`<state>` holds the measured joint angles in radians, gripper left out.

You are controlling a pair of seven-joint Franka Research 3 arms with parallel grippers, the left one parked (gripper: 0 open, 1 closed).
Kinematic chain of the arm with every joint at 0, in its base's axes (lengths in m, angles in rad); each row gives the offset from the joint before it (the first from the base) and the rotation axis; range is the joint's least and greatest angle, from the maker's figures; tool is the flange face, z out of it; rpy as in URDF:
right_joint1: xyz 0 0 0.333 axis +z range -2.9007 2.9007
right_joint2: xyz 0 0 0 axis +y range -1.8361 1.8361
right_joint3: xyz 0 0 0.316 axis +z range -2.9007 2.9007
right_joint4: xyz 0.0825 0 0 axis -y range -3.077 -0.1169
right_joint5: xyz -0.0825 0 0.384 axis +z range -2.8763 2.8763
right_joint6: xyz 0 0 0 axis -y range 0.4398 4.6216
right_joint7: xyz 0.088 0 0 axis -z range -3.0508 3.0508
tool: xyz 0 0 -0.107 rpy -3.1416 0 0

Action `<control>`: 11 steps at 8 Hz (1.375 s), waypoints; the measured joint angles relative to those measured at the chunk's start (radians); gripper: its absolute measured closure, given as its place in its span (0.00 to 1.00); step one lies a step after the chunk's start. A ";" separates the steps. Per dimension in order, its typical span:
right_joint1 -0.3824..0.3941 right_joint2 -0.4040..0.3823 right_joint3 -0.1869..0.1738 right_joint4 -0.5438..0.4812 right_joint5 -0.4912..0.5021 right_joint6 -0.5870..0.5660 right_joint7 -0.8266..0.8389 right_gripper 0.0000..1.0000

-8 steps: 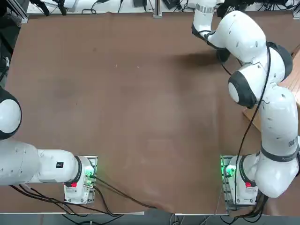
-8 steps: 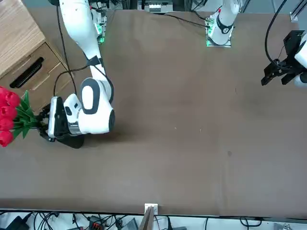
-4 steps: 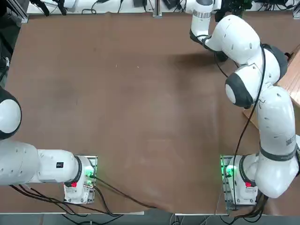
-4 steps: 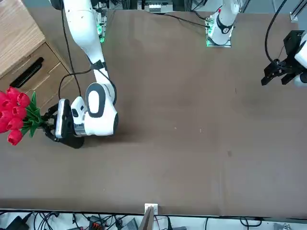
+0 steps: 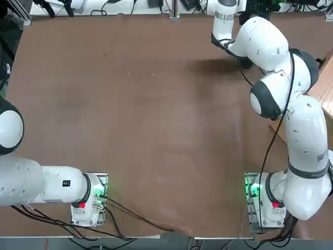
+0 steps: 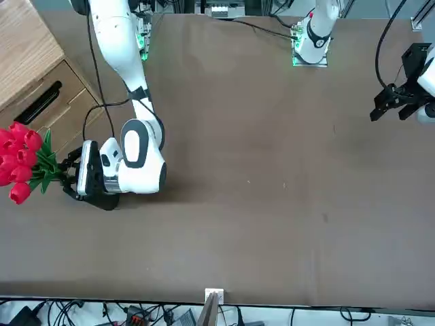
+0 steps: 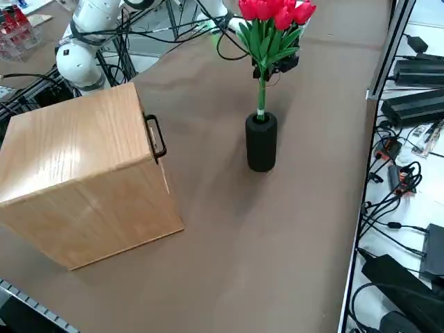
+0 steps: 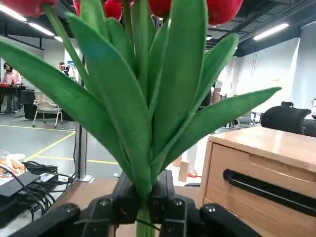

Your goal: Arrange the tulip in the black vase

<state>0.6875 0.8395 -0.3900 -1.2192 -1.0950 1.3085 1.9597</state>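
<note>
In the side view, a wooden drawer box [image 7: 90, 177] with a black handle sits at the left on the brown table [image 7: 277, 229]. To its right stands the vase [image 7: 261, 142], upright and apart from the box. The tulip [image 7: 270, 24] rises straight above it, its thin stem running down into the vase's mouth (how deep it goes cannot be told), red blooms and green leaves well above the rim.

The right gripper [image 7: 274, 66] is clamped shut on the tulip's stem just below the leaves, above the vase. The wrist view confirms it: the fingers [image 8: 123, 200] press together on the stem at the base of the fanned leaves [image 8: 148, 113].

From the front, the tulip [image 6: 24, 163] shows at the far left edge, with the gripper [image 6: 68, 178] beside it and the box [image 6: 34, 75] behind.
</note>
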 joint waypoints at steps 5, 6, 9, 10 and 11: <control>0.000 0.049 0.002 -0.001 0.038 0.002 0.050 0.86; 0.001 0.049 0.003 -0.001 0.053 0.002 0.051 0.85; 0.002 0.049 0.004 0.000 0.085 0.002 0.053 0.64; 0.001 0.049 0.004 0.000 0.085 0.002 0.053 0.62; 0.000 0.049 0.004 0.000 0.087 0.002 0.053 0.59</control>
<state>0.6873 0.8890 -0.3856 -1.2196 -1.0079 1.3103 2.0124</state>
